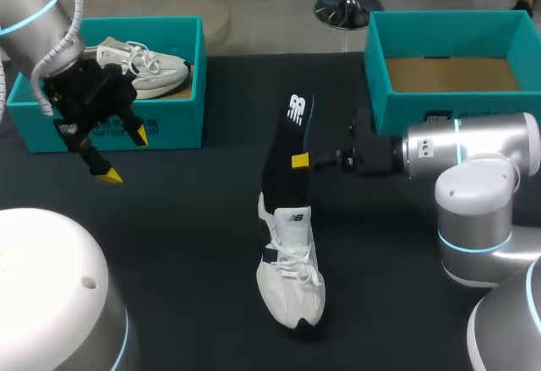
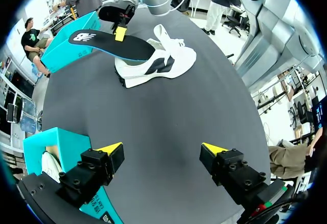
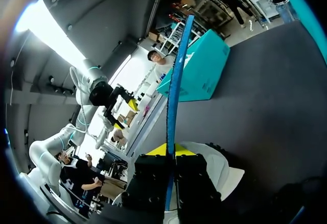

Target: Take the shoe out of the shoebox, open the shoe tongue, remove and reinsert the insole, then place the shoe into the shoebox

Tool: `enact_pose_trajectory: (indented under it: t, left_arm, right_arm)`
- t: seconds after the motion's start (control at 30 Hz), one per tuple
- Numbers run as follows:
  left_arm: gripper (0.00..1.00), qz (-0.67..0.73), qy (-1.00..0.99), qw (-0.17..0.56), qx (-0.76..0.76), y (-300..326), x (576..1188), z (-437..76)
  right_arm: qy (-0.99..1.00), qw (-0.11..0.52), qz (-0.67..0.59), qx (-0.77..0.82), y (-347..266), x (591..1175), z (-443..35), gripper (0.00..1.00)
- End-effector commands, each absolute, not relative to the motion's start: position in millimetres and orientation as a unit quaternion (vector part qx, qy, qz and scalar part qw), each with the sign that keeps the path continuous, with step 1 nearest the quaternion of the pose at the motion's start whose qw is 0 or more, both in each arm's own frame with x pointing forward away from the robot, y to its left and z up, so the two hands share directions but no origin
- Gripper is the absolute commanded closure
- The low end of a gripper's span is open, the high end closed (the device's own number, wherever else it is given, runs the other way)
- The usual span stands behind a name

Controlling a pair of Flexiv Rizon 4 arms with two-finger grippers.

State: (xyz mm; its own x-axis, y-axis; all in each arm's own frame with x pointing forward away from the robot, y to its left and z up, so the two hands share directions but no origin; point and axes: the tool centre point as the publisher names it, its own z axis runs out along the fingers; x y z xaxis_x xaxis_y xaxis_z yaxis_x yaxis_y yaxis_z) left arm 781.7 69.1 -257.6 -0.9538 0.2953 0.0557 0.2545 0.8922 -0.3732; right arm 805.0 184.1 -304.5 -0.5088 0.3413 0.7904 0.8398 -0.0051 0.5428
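- Centrally on the dark bench [image 1: 194,244], a white shoe [image 1: 292,274] is stood on its sole, well apart from both boxes.
- Its long axis is run from far to near in the head view, with the toe turned toward the robot's side and the heel toward the far edge.
- A dark insole [image 1: 287,147] with a blue rim is pinched by the right pincer [image 1: 300,161], which comes in level from the right; in the right wrist view the 2 fingers of that pincer [image 3: 171,155] are pressed on the thin edge of the insole [image 3: 179,81] from both sides.
- The insole is held face up, its long axis nearly in line with the shoe's; the near end is met by the shoe's opening and the other end is pointed away over the bench.
- The left pincer [image 1: 123,156] is hung above the bench just in front of the left teal shoebox [image 1: 169,126], its fingers spread wide with nothing between them.
- A 2nd pale shoe [image 1: 144,67] is seen lying in that box.
- The right teal shoebox [image 1: 397,100] is set at the far right.
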Motion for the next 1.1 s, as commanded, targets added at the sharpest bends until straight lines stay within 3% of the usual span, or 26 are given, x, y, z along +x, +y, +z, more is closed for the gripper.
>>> enact_pose_trajectory:
  t: [0.03,1.1]
  left_arm:
    - [0.00,0.183,-0.971,0.056,-0.142,69.2,781.8,-257.4]
    - [0.00,0.183,-0.971,0.056,-0.142,69.2,781.8,-257.4]
  right_arm:
    - [-0.666,0.221,-0.555,-0.446,184.8,796.3,-308.7,1.00]
    - [-0.655,0.252,-0.547,-0.456,188.8,757.1,-334.6,1.00]
